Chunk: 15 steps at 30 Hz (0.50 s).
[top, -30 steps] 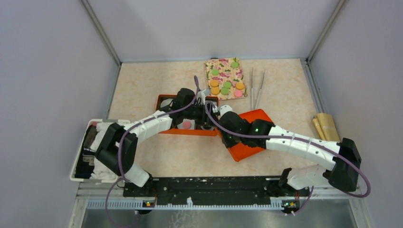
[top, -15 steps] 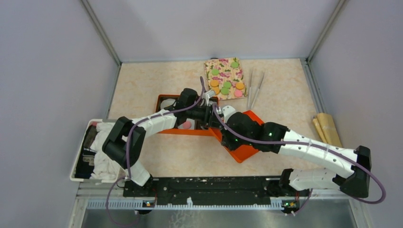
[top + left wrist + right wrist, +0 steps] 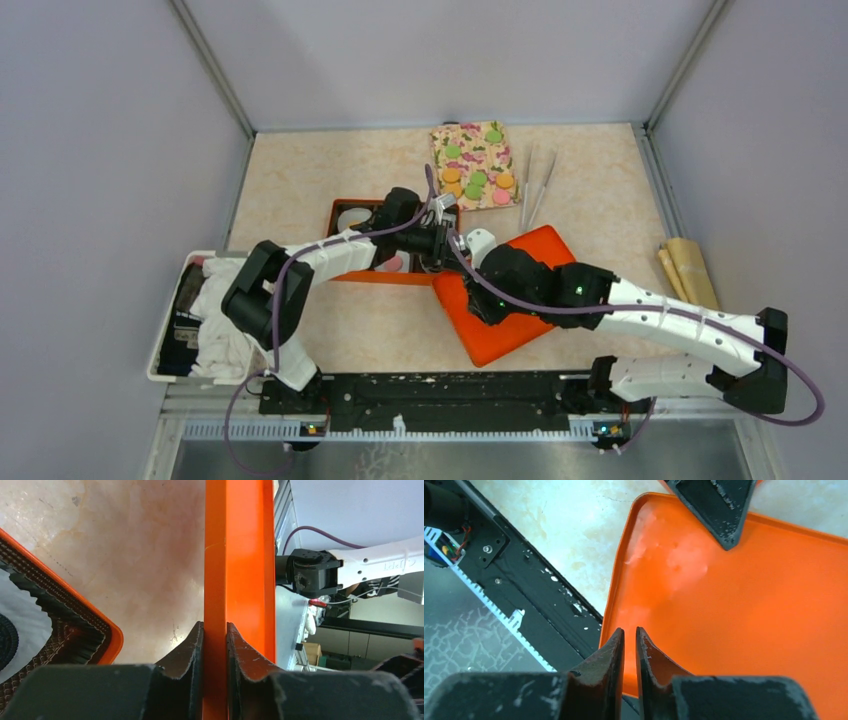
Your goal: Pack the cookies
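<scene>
Gripping the orange lid at one edge

The orange lid [image 3: 488, 340] is clamped by the left arm just right of the orange box [image 3: 107, 632]. The left gripper [image 3: 215, 637] is closed on the lid's rim, which is seen edge-on between the fingers [image 3: 192, 647] in the left wrist view. The right gripper [image 3: 630, 645] is over the lid, holding nothing, with only a thin slit left between its jaws; the broad face of the lid is shown in that view. Most of the cookies [image 3: 478, 179] are laid out on a patterned cloth [image 3: 472, 137] at the far side of the table [image 3: 300, 180], well apart from the lid. One pink cookie [image 3: 393, 264] is seen inside the box, and a black cookie [image 3: 4, 640] is set on a white liner [image 3: 20, 607] in the box's corner.
</scene>
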### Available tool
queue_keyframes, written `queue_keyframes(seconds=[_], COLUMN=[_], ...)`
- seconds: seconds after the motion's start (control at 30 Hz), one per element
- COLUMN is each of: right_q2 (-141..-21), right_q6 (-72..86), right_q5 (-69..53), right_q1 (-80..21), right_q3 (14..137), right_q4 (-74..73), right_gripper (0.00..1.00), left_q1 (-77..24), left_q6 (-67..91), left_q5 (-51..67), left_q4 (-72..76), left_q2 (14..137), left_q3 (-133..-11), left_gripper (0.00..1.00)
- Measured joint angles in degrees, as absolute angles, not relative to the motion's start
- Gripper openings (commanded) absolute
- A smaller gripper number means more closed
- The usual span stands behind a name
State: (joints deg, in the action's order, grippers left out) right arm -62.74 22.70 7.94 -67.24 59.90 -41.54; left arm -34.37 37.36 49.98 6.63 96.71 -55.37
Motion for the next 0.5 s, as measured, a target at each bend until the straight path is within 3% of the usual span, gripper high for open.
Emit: queue_keyframes(seconds=[0.17, 0.27, 0.37, 0.5], right_q2=[-65.3, -67.7, -70.7, -78.6], right_q6=[22.1, 21.9, 22.1, 24.0], right_q5=[16.9, 22.4, 26.9, 34.4], right_q1=[-71.9, -75.9, -79.2, -84.0], right_q3=[65.4, 68.2, 70.1, 73.5], right_q4=[-46.5, -48.8, -51.8, -56.6], right_gripper=[0.42, 0.43, 0.52, 0.53], left_q1=[-34.4, -34.4, -34.3, -34.2], left_q6=[35.4, 34.2, 33.6, 32.8], left_q5=[48.3, 47.1, 46.5, 46.2], left_q4=[1.0, -3.3, -6.5, -10.7], left_q2=[96.8, 96.8, 96.9, 97.8], left_q3=[-57.1, -60.4, -64.0, -70.1], left_gripper=[0.12, 0.12, 0.12, 0.11])
